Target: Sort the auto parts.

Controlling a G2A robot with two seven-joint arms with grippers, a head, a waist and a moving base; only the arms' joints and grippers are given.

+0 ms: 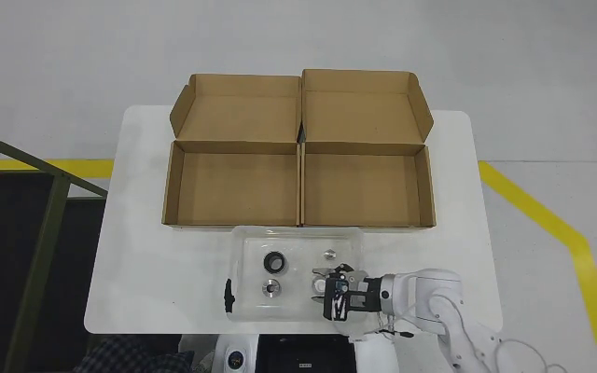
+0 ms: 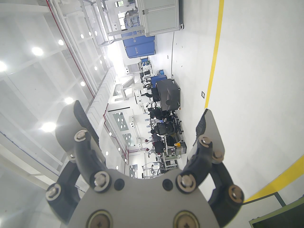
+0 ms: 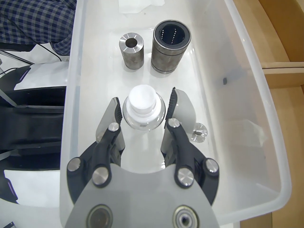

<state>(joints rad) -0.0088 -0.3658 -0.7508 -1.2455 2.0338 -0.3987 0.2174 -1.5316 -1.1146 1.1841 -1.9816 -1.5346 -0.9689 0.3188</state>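
my right gripper (image 3: 144,95), jaws apart, straddles the white stepped plastic cap with clear round base (image 3: 142,100); looks light, slick, i'd pinch the base; left gripper (image 2: 142,106) jaws apart

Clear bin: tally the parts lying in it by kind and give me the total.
Metal cylinders: 2 (wide cylinder, narrow cylinder)
White plastic piece: 1
Small shiny metal piece: 1
Total: 4
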